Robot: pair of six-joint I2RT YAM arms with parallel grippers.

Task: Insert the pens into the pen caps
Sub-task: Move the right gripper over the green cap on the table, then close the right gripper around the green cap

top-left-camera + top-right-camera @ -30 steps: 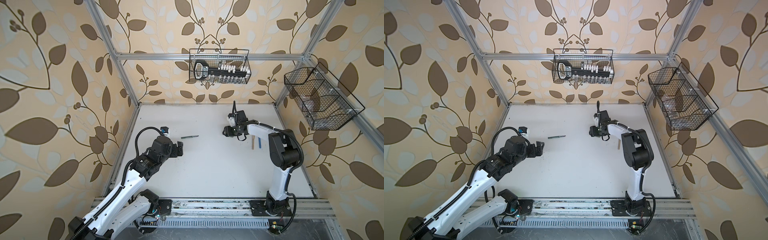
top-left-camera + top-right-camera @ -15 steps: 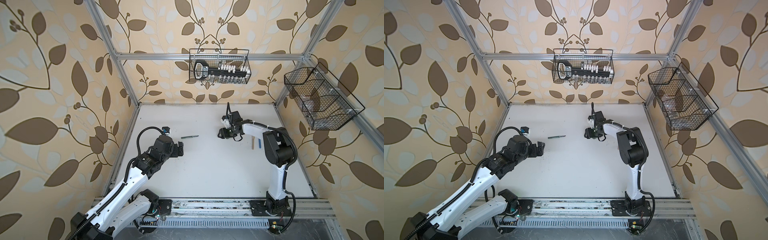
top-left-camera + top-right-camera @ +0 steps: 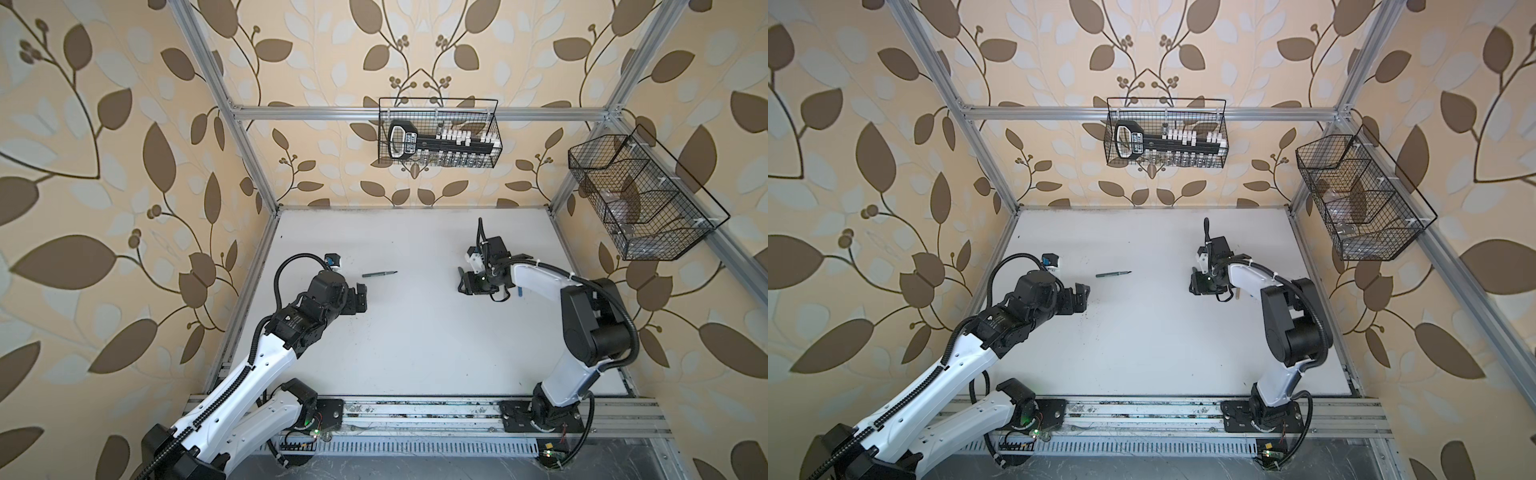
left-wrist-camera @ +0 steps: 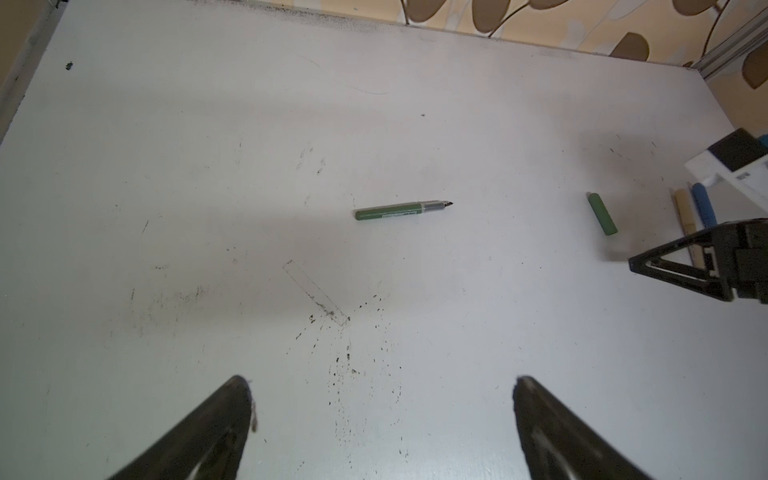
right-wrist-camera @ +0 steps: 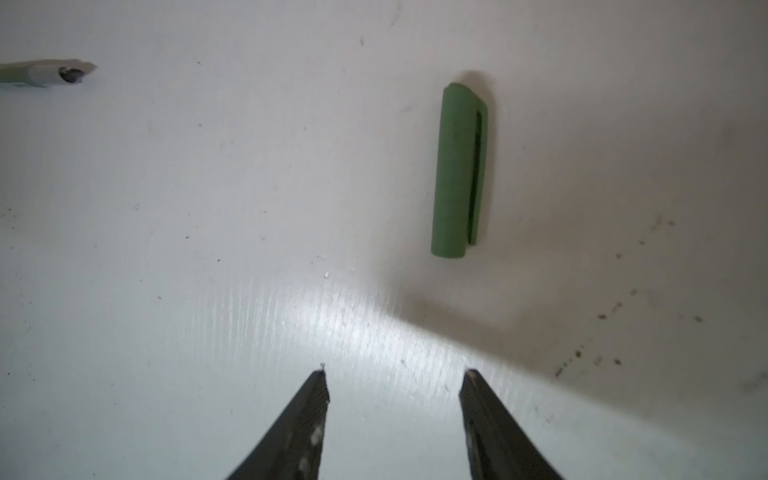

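Locating item one, green cap: position? (Clerk)

Green cap (image 5: 459,170): lying flat on the white table (image 5: 166,208), clip showing along one side. It is just ahead of the right gripper (image 5: 395,374), a little off its centre line, untouched. (Handler)

Item two, green pen? (Clerk)

Green pen (image 4: 401,210): flat, uncapped, dark tip pointing toward the cap and well apart from it, mid-table ahead of the left gripper (image 4: 382,380). Blue pen (image 4: 702,205) and tan pen (image 4: 685,216): side by side beyond the cap, by the right arm. Whether they are capped, cannot tell. (Handler)

Fingers? (Clerk)

Right: spread partway, nothing between. Left: spread wide, empty. (Handler)

Handling note for the pick? (Clerk)

Judgement: centre the right fingers across the cap's short width at mid-length, so the mouth is left free. Come down square, since a round cap may roll from a glancing pad. Left should take the pen at mid-barrel, tip exposed. (Handler)
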